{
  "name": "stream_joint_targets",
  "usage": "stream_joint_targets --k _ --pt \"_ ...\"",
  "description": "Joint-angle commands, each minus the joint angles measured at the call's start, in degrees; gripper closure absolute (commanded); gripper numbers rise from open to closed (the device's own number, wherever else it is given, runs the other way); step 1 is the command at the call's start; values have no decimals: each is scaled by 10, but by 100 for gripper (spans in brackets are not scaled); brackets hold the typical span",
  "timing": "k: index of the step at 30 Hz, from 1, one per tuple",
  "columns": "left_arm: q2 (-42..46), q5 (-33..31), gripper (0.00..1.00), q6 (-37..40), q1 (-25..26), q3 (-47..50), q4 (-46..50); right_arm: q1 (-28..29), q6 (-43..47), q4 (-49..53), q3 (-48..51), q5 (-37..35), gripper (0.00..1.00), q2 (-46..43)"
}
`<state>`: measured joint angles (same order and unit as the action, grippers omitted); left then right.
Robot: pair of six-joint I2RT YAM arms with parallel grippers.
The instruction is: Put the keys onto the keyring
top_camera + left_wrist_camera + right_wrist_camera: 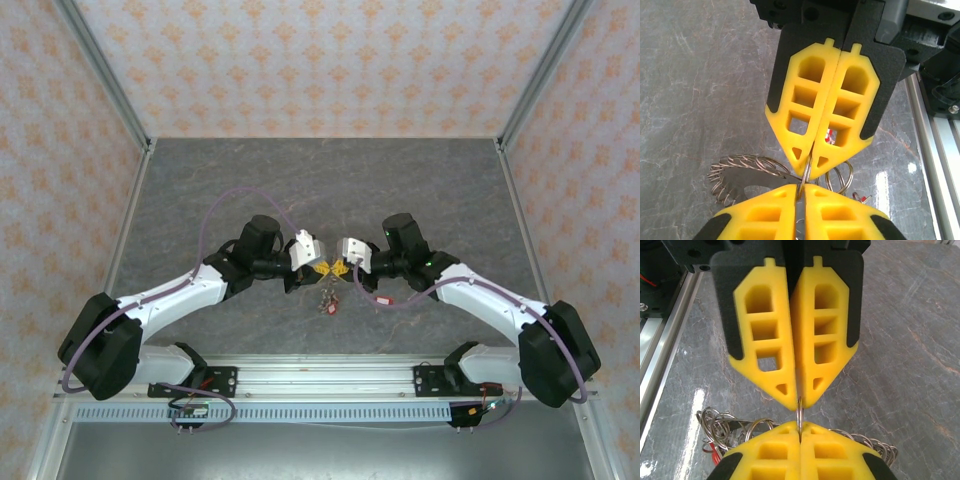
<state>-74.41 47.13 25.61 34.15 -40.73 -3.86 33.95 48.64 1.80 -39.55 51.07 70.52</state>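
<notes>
My two grippers meet tip to tip above the middle of the table. A thin metal ring (808, 171) stands edge-on between them. It seems to be part of the keyring (742, 175), whose fringe of small loops spreads to either side (875, 446). My left gripper (801, 188) is opening at the near end of this ring, and my right gripper (800, 426) is shut on the other end. In the top view the left gripper (318, 268) and the right gripper (338, 268) touch noses. Small keys with a red tag hang in the air just below them.
Loose split rings (841, 176) and a red tag (714, 450) hang under the fingers. The grey marbled tabletop (330, 185) stretches back to patterned walls. An aluminium rail (330, 375) with both arm bases runs along the near edge.
</notes>
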Motion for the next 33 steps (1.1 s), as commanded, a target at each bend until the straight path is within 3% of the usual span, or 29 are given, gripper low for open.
stream_joint_targets --k 1,8,26,33 --pt "-2 -2 83 14 4 -2 13 -3 -9 -47 10 25 100 -8" --pt "-13 9 79 17 4 -8 10 -6 -20 -60 9 45 100 -4" --pt "24 -19 78 0 4 9 -16 -6 -20 -55 7 43 100 1" --pt "8 1 79 -3 5 0 -8 -6 -42 -85 12 59 100 1"
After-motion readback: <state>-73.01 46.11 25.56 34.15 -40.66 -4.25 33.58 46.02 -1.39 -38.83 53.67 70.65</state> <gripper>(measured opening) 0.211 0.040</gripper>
